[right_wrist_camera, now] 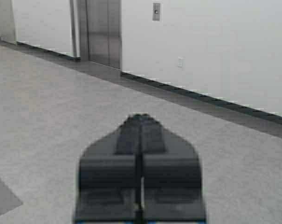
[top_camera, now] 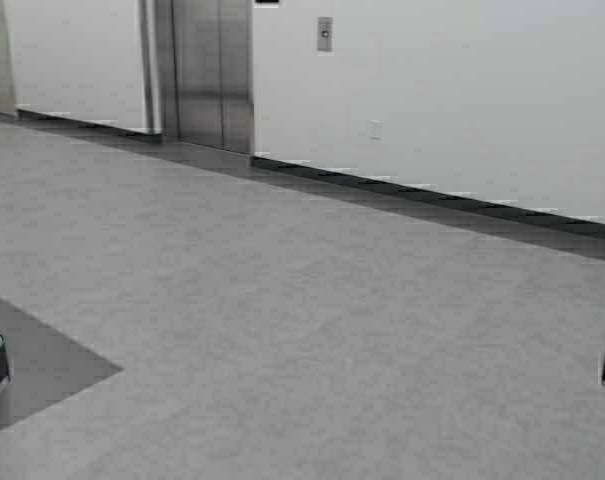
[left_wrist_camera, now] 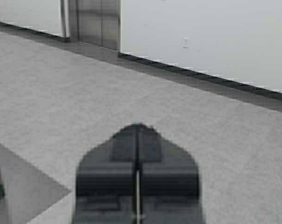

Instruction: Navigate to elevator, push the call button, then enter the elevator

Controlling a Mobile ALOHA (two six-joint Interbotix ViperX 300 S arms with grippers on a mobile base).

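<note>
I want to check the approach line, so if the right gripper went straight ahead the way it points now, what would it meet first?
Nothing close: the shut right gripper points over bare grey floor toward the white wall, roughly between the brushed-steel elevator doors and the small steel call-button plate. Depth is unclear.

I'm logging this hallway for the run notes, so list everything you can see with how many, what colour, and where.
brushed steel elevator doors: one pair, silver-grey, closed, far wall at left.
small steel call button plate: one, grey, on white wall right of the doors.
white wall outlet plate: one, low on the wall, further right.
dark baseboard strip: one, black, along the wall's foot.
grey speckled floor: one, between robot and wall.
left hand: one, black, shut, empty, held low.
right hand: one, black, shut, empty, held low.
</note>
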